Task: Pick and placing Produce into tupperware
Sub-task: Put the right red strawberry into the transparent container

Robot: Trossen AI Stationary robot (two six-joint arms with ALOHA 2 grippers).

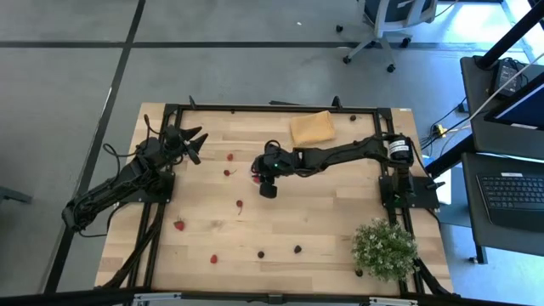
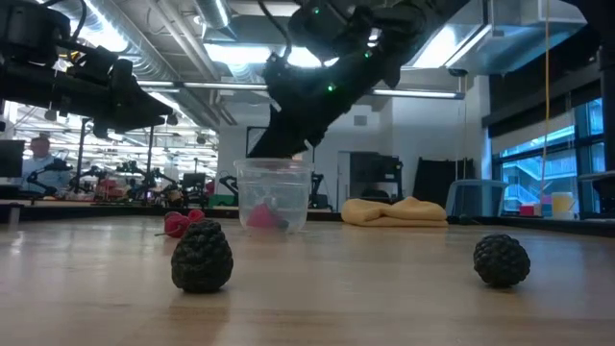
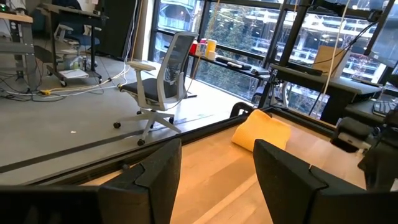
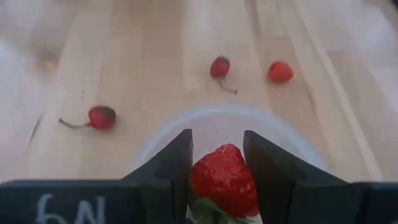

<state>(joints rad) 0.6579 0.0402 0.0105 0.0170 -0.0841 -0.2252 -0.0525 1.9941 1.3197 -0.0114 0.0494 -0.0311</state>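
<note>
Right gripper point(image 4: 217, 180) at frame centre grips a strawberry point(image 4: 224, 180) above the tupperware point(image 2: 273, 195); left gripper point(image 1: 194, 141), upper left, stands open.

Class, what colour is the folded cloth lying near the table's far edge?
Orange-yellow. The folded cloth shows best in the left wrist view, lying flat on the wooden table.

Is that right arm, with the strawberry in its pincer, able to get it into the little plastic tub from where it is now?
Probably yes: the right pincer grips the strawberry directly over the tub, with nothing between them.
</note>
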